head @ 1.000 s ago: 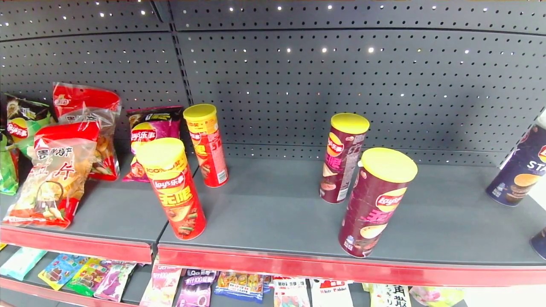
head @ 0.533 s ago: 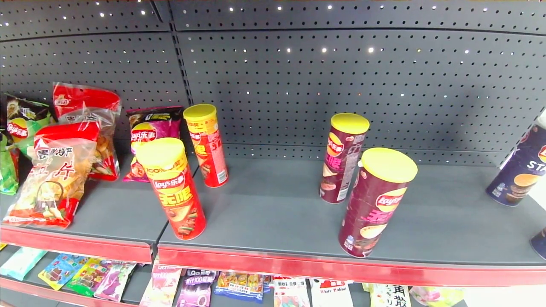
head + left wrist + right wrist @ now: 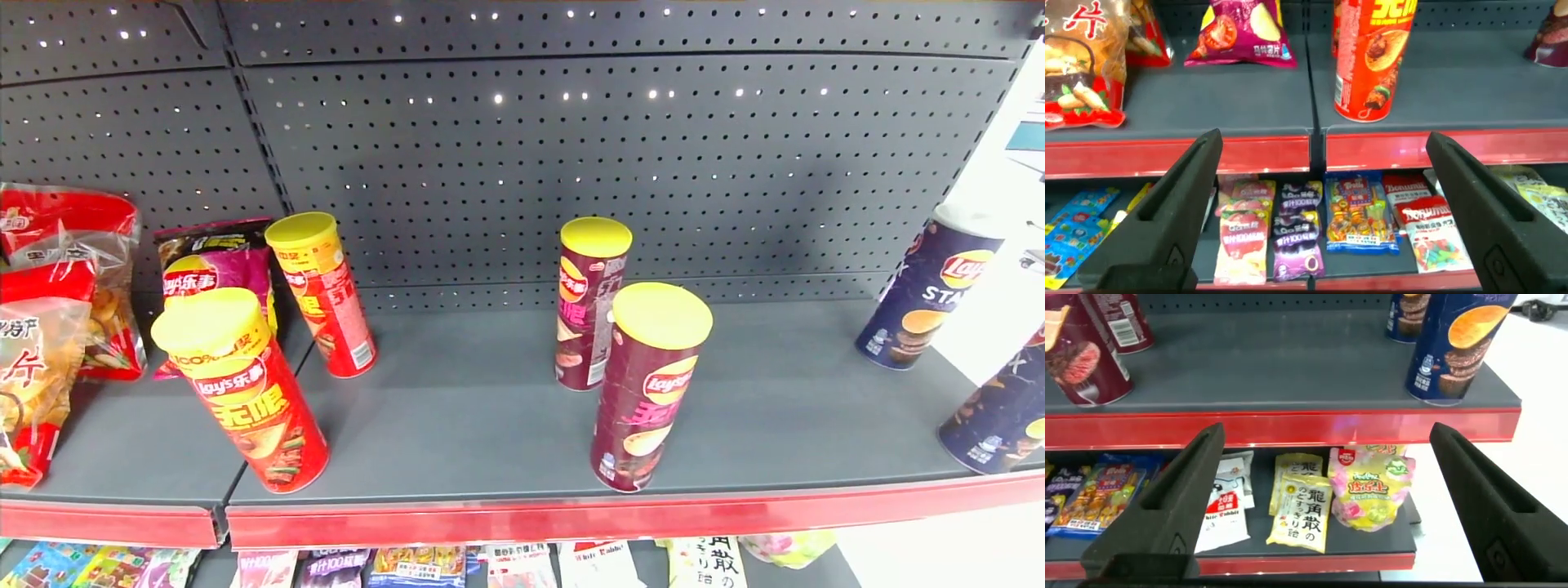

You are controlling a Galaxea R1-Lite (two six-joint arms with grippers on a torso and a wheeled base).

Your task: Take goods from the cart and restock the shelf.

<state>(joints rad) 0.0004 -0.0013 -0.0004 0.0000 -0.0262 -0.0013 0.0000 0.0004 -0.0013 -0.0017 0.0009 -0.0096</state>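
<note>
Shelf (image 3: 522, 518) w/ red front lip, head view: front red can (image 3: 245, 392) upright near the lip at left, rear red can (image 3: 322, 294) behind it by the pegboard (image 3: 571, 163). Front maroon can (image 3: 649, 384) stands mid-shelf, just beside rear maroon can (image 3: 589, 302). Two navy cans (image 3: 927, 286) at right end, snack bags (image 3: 49, 327) far left.

Left wrist view: left gripper (image 3: 1323, 139) fingers wide apart, nothing btwn them, facing the lip; packets (image 3: 1298, 237) on the lower tier.

Right wrist view: right gripper (image 3: 1327, 429) likewise spread, empty, facing the lip.
</note>
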